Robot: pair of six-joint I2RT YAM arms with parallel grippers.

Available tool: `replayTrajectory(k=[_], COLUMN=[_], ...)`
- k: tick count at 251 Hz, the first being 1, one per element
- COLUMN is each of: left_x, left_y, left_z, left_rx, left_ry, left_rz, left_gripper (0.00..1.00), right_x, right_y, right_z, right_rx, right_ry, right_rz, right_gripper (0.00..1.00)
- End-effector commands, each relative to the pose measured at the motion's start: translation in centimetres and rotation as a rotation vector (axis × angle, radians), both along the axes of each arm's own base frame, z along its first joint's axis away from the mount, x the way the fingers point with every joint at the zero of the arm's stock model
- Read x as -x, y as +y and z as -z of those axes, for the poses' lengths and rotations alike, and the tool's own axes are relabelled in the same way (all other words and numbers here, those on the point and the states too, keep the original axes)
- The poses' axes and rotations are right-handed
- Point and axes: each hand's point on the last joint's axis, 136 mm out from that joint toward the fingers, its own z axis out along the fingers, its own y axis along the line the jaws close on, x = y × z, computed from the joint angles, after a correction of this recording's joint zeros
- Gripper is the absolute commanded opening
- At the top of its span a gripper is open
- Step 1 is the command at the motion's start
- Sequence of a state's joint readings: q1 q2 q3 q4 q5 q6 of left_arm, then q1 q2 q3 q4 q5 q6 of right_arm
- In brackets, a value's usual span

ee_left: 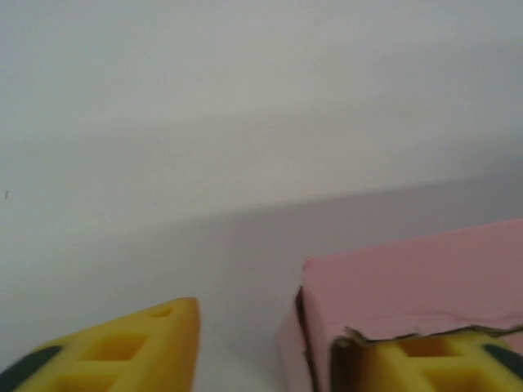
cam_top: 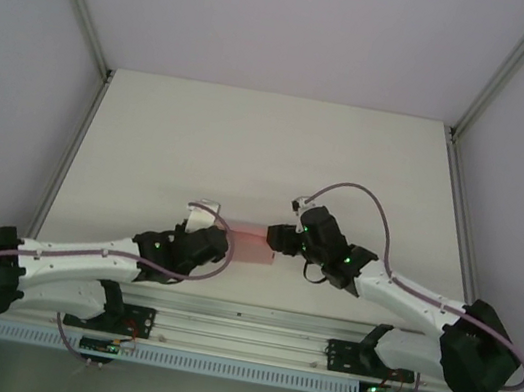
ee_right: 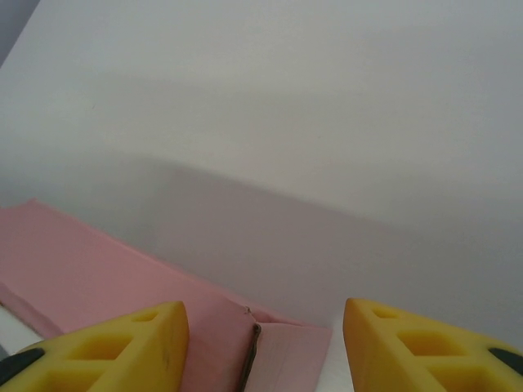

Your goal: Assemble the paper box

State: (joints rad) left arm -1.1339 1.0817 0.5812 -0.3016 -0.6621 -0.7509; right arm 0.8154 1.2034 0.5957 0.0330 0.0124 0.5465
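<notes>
The paper box [cam_top: 252,243] is a small pink rectangular box lying on the table between my two grippers. My left gripper [cam_top: 219,242] is at its left end, and my right gripper [cam_top: 281,240] is at its right end. In the left wrist view the box [ee_left: 425,273] lies against the right yellow finger [ee_left: 445,363]. The other finger [ee_left: 122,351] stands well apart, so the left gripper [ee_left: 282,327] is open. In the right wrist view the box [ee_right: 82,269] runs in from the left. Its end flap [ee_right: 286,355] lies between the fingers of the open right gripper [ee_right: 265,309].
The white table [cam_top: 271,147] stretches away behind the box. Aluminium frame posts [cam_top: 94,24] rise at both back corners, and a rail [cam_top: 251,316] with the arm bases runs along the near edge.
</notes>
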Motion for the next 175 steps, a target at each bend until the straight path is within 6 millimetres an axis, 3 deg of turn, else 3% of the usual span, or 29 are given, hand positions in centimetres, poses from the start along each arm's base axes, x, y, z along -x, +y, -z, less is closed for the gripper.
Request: replayTrajectory(k=[1, 12, 44, 73, 102, 147, 175], left_x=[3.2, 3.6, 5.1, 4.8, 4.7, 4.5, 3.1], left_y=[-2.0, -1.9, -2.2, -2.0, -3.1, -5.3, -3.6], left_z=[0.2, -0.1, -0.6, -1.0, -1.7, -4.7, -3.8], left_rx=[-0.004, 0.003, 0.045, 0.103, 0.196, 0.270, 0.263], left_ry=[0.162, 0.181, 0.268, 0.290, 0.282, 0.243, 0.282], left_rz=[0.194, 0.206, 0.306, 0.304, 0.340, 0.425, 0.283], left_gripper=[0.63, 0.68, 1.00, 1.00, 1.00, 1.00, 1.00], right_x=[2.5, 2.5, 2.6, 3.2, 3.8, 4.0, 4.2], right_y=[-2.4, -2.4, -2.7, -2.6, -2.7, -3.2, -3.6], right_z=[5.8, 5.9, 6.7, 7.1, 7.6, 7.9, 8.3], right_rx=[0.164, 0.171, 0.194, 0.201, 0.210, 0.215, 0.216], right_ry=[0.140, 0.143, 0.162, 0.170, 0.162, 0.149, 0.156], right_rz=[0.011, 0.015, 0.022, 0.005, -0.002, 0.010, 0.024], right_gripper=[0.54, 0.53, 0.48, 0.47, 0.45, 0.42, 0.41])
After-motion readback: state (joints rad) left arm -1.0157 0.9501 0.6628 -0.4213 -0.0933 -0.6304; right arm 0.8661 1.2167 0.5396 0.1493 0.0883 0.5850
